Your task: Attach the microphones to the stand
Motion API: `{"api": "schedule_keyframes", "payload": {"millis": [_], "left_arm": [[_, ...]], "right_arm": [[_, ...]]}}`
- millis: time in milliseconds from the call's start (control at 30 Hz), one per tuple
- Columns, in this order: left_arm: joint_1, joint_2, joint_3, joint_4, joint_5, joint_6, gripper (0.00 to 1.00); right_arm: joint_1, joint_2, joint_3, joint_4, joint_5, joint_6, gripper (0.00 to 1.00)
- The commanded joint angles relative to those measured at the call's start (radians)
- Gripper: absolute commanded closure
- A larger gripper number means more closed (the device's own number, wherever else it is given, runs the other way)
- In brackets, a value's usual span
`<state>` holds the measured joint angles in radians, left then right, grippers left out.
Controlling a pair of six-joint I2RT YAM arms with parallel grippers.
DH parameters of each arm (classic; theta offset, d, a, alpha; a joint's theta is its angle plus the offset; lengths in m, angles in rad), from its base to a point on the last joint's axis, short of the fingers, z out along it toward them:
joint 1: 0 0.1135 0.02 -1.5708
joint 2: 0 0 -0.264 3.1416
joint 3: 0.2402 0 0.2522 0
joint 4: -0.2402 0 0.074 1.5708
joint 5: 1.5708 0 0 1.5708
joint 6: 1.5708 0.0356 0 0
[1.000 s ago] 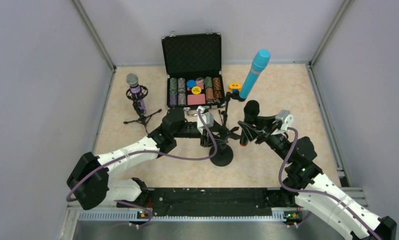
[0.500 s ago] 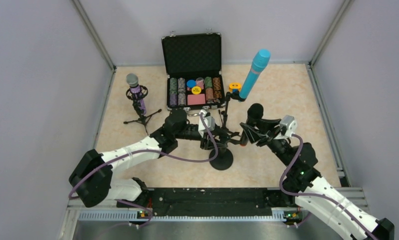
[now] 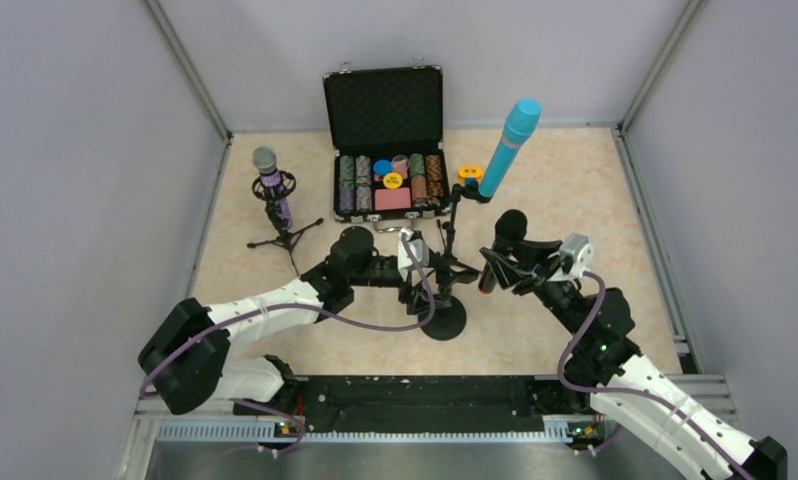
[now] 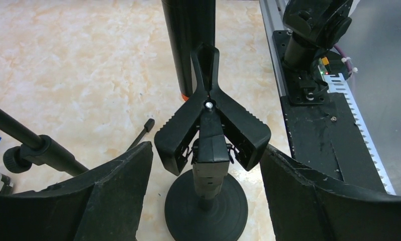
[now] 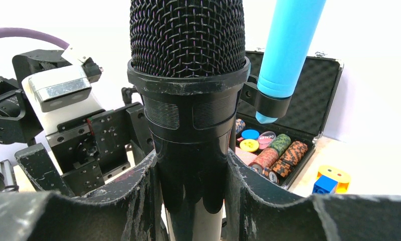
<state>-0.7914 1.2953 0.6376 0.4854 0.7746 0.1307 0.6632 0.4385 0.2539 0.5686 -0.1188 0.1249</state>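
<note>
- Between the fingers of the right gripper (image 5: 191, 193) stands the black microphone (image 5: 188, 125), upright with its mesh head on top. The fingers press on its body from both sides.
- Opposite it, the left gripper (image 4: 206, 150) is spread, with one finger on each side of the spring clip (image 4: 208, 128) on the stand (image 4: 206, 208). A gap shows beside each handle, so nothing is squeezed yet.
- The black microphone's orange lower end hangs just behind the clip's prongs, off the table and not between them.
- The step in hand looks like seating the last microphone.
- The next move calls for the left fingers to close on the handles until the prongs part. The right arm then has to bring the body squarely into the opening before the clip is let go.
- The cyan microphone (image 3: 509, 145) sits tilted in a holder that appears to belong to the same stand.
- The purple microphone (image 3: 272, 185) sits on a small tripod (image 3: 287, 238), well apart to the left. Both look finished.
- The table (image 3: 595, 200) is beige, marbled and smooth. An open case (image 3: 385, 110) of poker chips lies at the back, with a yellow and blue toy block (image 3: 468, 174) just beside it.
- Plain pale walls (image 3: 75, 150) close in three sides, and a dark rail (image 3: 415, 400) runs along the near edge.
</note>
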Motion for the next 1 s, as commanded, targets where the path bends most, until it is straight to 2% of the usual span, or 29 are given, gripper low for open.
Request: {"api": "schedule_keyframes", "payload": {"millis": [0, 33, 67, 100, 567, 967], "left_arm": [[-0.003, -0.016, 0.009, 0.088, -0.023, -0.026, 0.16], [-0.004, -0.019, 0.008, 0.094, -0.026, -0.041, 0.07], [-0.004, -0.024, 0.006, 0.101, -0.028, -0.048, 0.02], [-0.004, -0.03, 0.004, 0.108, -0.031, -0.054, 0.01], [-0.003, -0.11, 0.008, 0.134, -0.053, -0.066, 0.01], [-0.004, -0.07, 0.049, 0.136, -0.023, -0.062, 0.01]], "right_arm": [[0.001, -0.024, 0.005, 0.085, -0.006, 0.002, 1.0], [0.001, -0.025, 0.005, 0.083, -0.005, 0.002, 1.0], [0.001, -0.027, 0.005, 0.08, -0.005, 0.001, 1.0], [0.001, -0.029, 0.005, 0.079, -0.004, 0.0, 1.0], [0.001, -0.047, 0.016, 0.054, -0.014, -0.005, 1.0], [0.001, -0.044, 0.016, 0.055, -0.025, -0.006, 1.0]]}}
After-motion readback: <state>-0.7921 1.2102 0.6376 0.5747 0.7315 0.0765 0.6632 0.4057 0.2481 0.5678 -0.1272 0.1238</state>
